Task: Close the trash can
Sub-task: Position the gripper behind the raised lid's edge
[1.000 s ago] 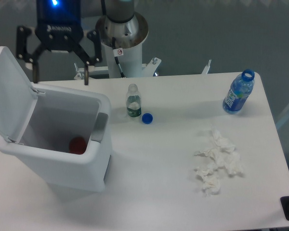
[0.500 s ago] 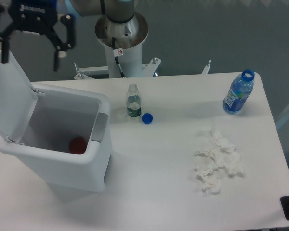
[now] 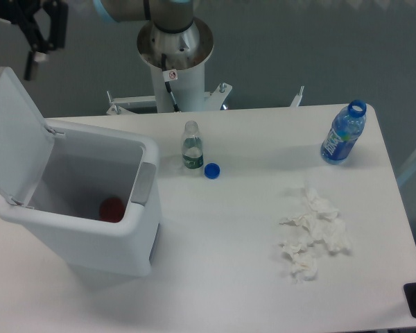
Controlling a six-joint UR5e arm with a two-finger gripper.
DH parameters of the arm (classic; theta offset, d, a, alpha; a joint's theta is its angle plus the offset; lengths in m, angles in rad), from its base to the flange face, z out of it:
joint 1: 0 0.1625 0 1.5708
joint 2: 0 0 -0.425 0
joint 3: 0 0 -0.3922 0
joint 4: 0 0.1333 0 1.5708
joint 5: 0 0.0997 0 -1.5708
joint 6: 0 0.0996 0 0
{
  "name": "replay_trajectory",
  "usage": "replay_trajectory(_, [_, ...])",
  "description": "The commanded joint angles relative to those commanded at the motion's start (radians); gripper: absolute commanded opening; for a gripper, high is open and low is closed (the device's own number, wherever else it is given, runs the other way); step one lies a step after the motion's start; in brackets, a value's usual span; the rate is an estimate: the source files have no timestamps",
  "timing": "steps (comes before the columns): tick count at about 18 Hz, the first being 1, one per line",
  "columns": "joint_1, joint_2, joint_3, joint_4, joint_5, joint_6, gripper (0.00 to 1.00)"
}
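Note:
The trash can (image 3: 90,232) stands at the table's left, a white bin with its lid (image 3: 14,135) swung up and leaning back to the left. A grey latch tab (image 3: 144,184) sits on its right rim, and a red object (image 3: 111,208) lies at the bottom inside. My gripper (image 3: 7,41) hangs at the frame's top left corner, above and behind the lid's upper edge and clear of it. Only its right finger (image 3: 33,59) shows; it is splayed wide and holds nothing. The left finger is cut off by the frame edge.
A small clear bottle (image 3: 191,146) without its cap stands right of the bin, a blue cap (image 3: 211,170) beside it. A capped blue bottle (image 3: 343,133) stands at the far right. Crumpled tissues (image 3: 312,232) lie at the front right. The arm's base (image 3: 175,52) rises behind the table.
The gripper has risen and moved left, from just behind the bin's back rim to the top left corner, now partly out of frame. The lid has stayed up.

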Motion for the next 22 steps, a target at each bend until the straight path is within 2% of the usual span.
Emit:
replay_trajectory(3, [-0.011,0.0,-0.008,0.0,-0.046,0.002,1.0])
replay_trajectory(17, [-0.095,-0.003,-0.048,0.002,-0.051,0.058,1.0])
replay_trajectory(22, [-0.1,-0.002,-0.057,0.002,-0.051,0.06,1.0])
